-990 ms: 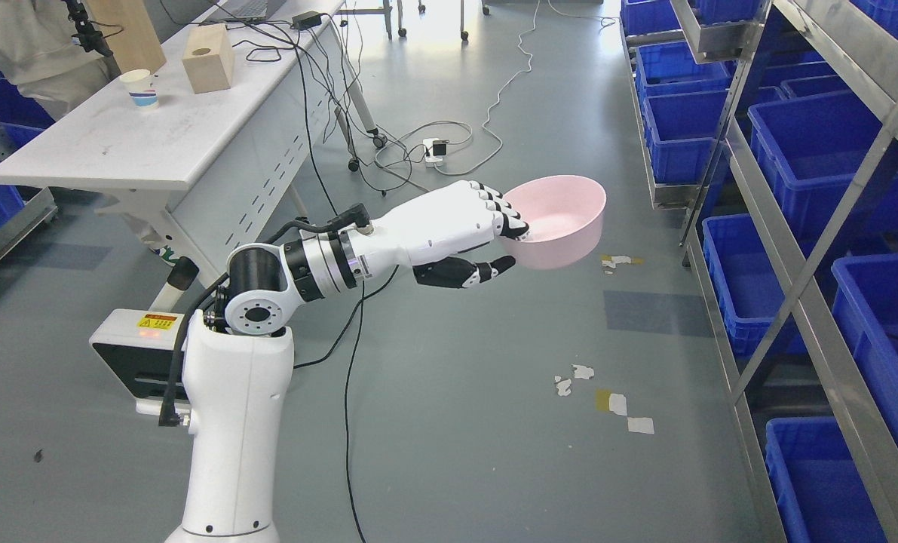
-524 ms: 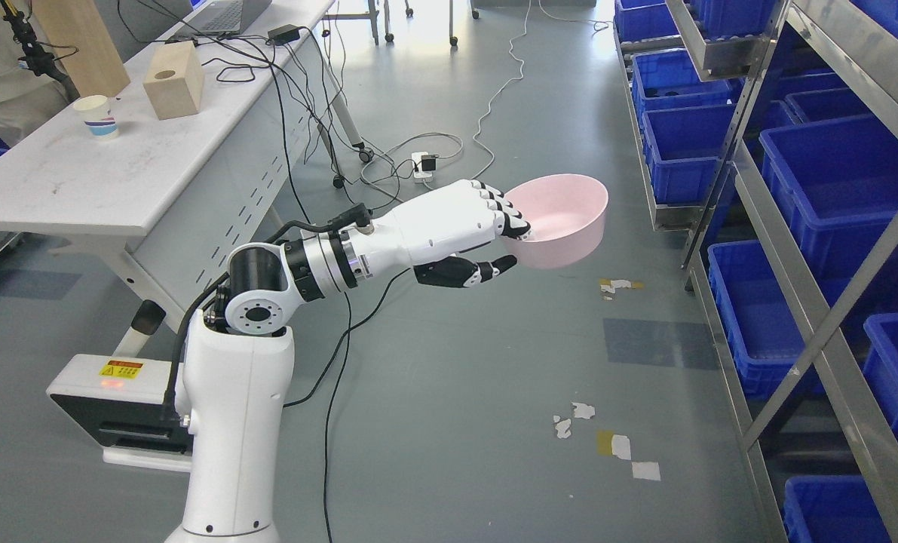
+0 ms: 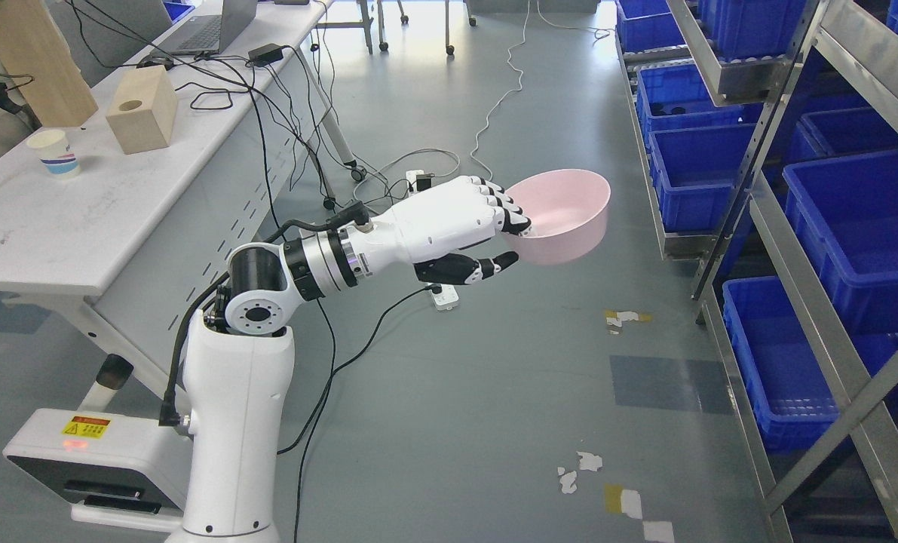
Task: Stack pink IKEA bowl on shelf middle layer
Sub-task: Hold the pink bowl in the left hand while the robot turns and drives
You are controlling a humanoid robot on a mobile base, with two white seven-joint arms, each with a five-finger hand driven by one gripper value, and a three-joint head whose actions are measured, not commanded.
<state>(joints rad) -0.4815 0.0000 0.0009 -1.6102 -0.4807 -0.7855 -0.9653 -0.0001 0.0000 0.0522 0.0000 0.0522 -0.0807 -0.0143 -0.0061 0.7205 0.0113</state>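
My left hand (image 3: 507, 240) is stretched out over the floor at mid-frame, shut on the near rim of a pink bowl (image 3: 565, 215). Four fingers (image 3: 510, 211) hook over the rim into the bowl, and the thumb (image 3: 486, 265) presses under its side. The bowl is upright and empty, held in the air left of the metal shelf (image 3: 750, 158). A gap of floor lies between the bowl and the shelf's front post. My right arm does not show.
Blue bins (image 3: 690, 166) fill the shelf's layers along the right side. A white table (image 3: 64, 219) with a wooden block (image 3: 141, 119), a paper cup (image 3: 55, 153) and cables stands at left. Power strips (image 3: 444, 296) and cords lie on the floor below my arm.
The scene has slid down and spread outward, so the camera has moved forward. My arm and the bowl keep the same pose in the frame; the shelf appears nearer.
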